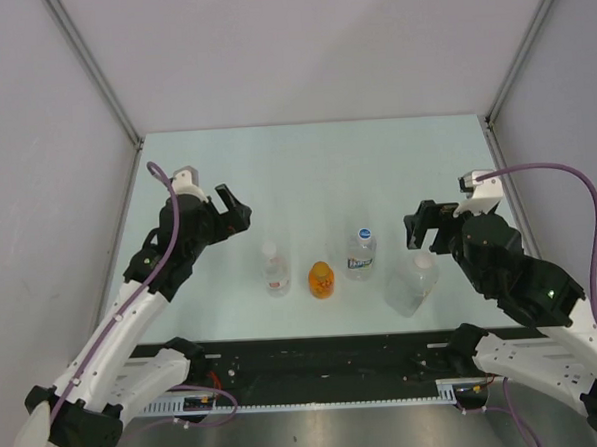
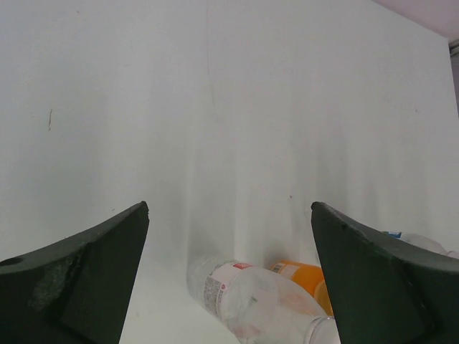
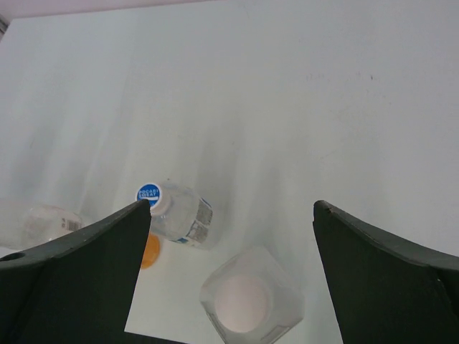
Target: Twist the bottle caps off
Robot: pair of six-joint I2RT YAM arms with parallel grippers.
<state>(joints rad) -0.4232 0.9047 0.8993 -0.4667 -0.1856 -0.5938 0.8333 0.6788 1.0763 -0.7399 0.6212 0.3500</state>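
Four bottles stand in a row near the table's front, each with its cap on. From left: a small red-labelled clear bottle [image 1: 276, 273] with a white cap [image 1: 271, 251], a small orange bottle [image 1: 322, 282] with an orange-brown cap [image 1: 321, 273], a blue-labelled clear bottle [image 1: 359, 258] with a blue cap [image 1: 363, 233], and a large clear jug [image 1: 410, 288] with a white cap [image 1: 419, 262]. My left gripper [image 1: 236, 209] is open and empty, left of and behind the row. My right gripper [image 1: 424, 227] is open and empty, just behind the jug. The right wrist view shows the jug's cap [image 3: 242, 303] and the blue cap [image 3: 148, 193] below the open jaws.
Grey enclosure walls [image 1: 53, 116] close in the pale table on the left, back and right. A black rail [image 1: 326, 357] runs along the front edge between the arm bases. The left wrist view shows the red-labelled bottle [image 2: 240, 290] and the orange bottle [image 2: 305, 276].
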